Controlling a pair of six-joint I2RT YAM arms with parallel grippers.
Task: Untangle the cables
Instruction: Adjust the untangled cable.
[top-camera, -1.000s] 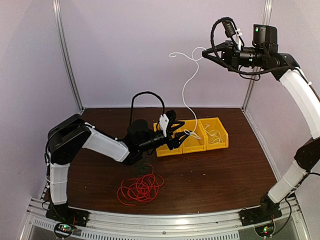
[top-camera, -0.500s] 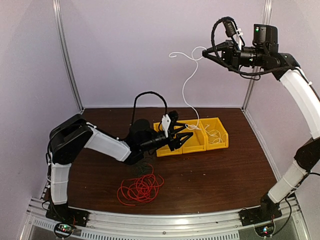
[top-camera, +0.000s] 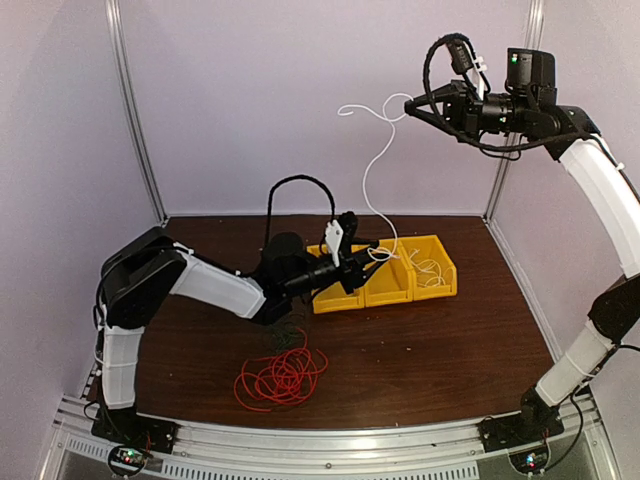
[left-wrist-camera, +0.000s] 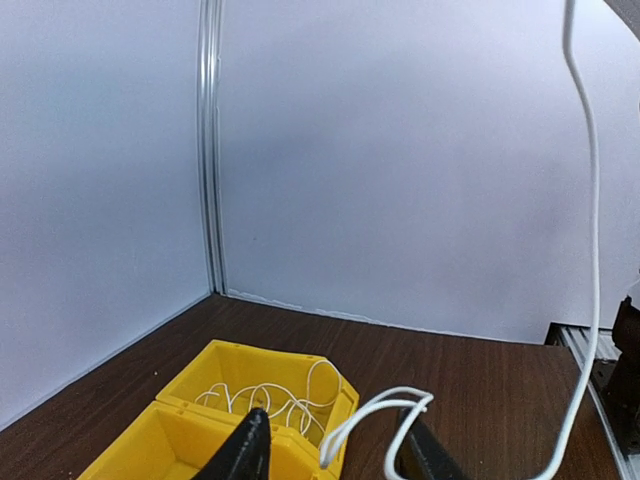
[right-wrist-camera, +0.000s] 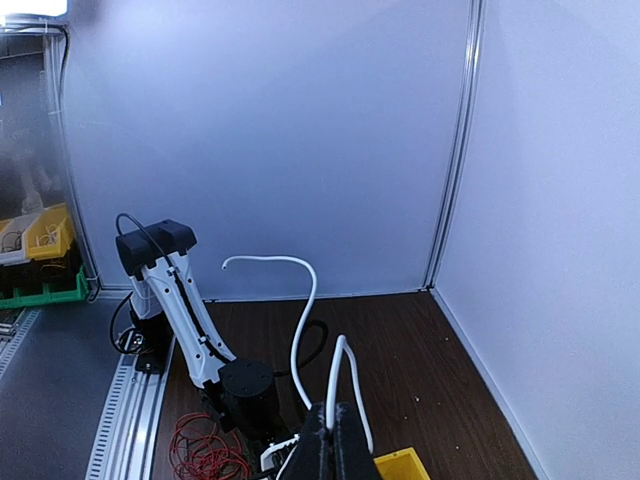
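Note:
My right gripper (top-camera: 410, 105) is raised high at the back right, shut on a white cable (top-camera: 368, 190); the right wrist view shows its shut tips (right-wrist-camera: 335, 440) pinching a fold of it. The cable hangs down to my left gripper (top-camera: 368, 256), which is open beside the yellow bins. In the left wrist view a loop of the white cable (left-wrist-camera: 372, 415) lies between the spread fingers (left-wrist-camera: 245, 450). The red cable (top-camera: 282, 378) lies coiled on the table at front left and also shows in the right wrist view (right-wrist-camera: 205, 452). A small dark tangle (top-camera: 291, 340), maybe the black cable, sits just behind it.
Three joined yellow bins (top-camera: 400, 290) stand mid-table. The right-hand bin holds another loose white wire (top-camera: 430, 268), which the left wrist view (left-wrist-camera: 265, 395) shows too. White walls enclose the back and sides. A metal rail (top-camera: 330, 440) runs along the near edge.
My left gripper has reached to the right and slightly up, so the hanging white cable's lower loop is between its fingers. The right arm has stayed still.

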